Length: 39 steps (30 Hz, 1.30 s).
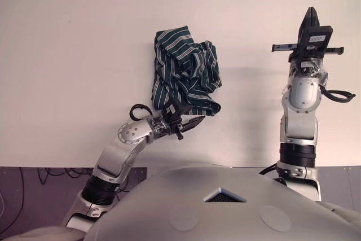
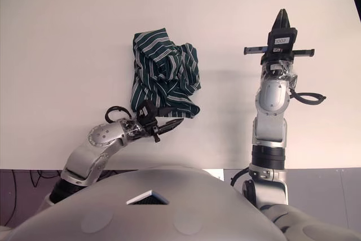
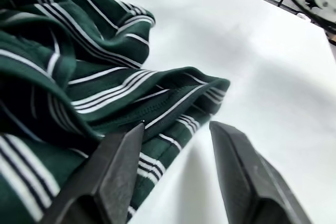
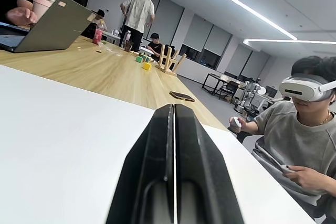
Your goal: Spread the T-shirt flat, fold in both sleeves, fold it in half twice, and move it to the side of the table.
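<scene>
Two grippers: one parted, one closed.
Left gripper [image 1: 194, 121]: lower centre, fingers parted at T-shirt [image 1: 186, 71] hem, nothing clamped.
Right gripper [image 1: 311, 14]: upper right, fingers pressed together, empty.
T-shirt: crumpled heap, frame centre, on white table [image 1: 67, 55].

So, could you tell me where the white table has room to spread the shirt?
Bare tabletop lies between the crumpled green striped T-shirt and the right gripper, and left of the shirt. Crowded: its near hem, by the left gripper.

Left pincer [image 1: 189, 122] low, fingers apart, right pincer [image 1: 311, 15] raised, fingers pressed together
</scene>
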{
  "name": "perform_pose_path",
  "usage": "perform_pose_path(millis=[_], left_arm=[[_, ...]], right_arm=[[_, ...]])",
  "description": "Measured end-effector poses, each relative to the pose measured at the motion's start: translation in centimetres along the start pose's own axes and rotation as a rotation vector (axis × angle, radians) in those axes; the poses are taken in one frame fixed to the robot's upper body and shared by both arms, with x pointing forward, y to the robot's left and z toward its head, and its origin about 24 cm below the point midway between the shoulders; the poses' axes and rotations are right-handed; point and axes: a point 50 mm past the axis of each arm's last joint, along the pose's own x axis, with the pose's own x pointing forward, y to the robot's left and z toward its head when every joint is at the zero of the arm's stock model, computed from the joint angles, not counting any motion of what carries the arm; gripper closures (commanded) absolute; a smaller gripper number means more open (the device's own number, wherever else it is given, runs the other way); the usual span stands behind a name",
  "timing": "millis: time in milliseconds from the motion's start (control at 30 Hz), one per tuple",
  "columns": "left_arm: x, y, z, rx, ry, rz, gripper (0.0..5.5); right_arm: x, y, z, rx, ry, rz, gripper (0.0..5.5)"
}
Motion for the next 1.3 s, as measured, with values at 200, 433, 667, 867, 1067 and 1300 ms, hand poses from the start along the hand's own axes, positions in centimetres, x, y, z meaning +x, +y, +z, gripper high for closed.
perform_pose_path(millis=[200, 433, 667, 867, 1067, 1300], left_arm=[[-0.5, 0.5, 0.4, 0.350, 0.123, 0.017, 3.25], [-6.9, 3.6, 0.7, 0.535, 0.334, -0.019, 3.25], [-13.8, 7.3, 0.2, 0.359, 0.504, 0.005, 3.25], [-11.8, 6.6, 0.7, 0.226, 0.320, -0.057, 3.25], [-9.3, 4.4, 1.6, 0.433, 0.242, -0.178, 3.25], [-5.8, 1.0, 1.2, 0.519, 0.198, -0.335, 3.25]], right_arm=[[0.1, 0.1, -0.2, -0.009, 0.005, 0.002, 5.50], [0.5, 1.0, 0.0, -0.006, -0.004, 0.014, 5.50], [0.7, 1.3, 0.0, -0.022, -0.004, 0.011, 5.50], [1.1, 1.5, -0.3, -0.022, 0.008, 0.011, 5.50], [1.2, 1.8, -0.2, -0.028, -0.006, 0.012, 5.50], [1.1, 2.0, -0.1, -0.030, -0.012, 0.021, 5.50]])
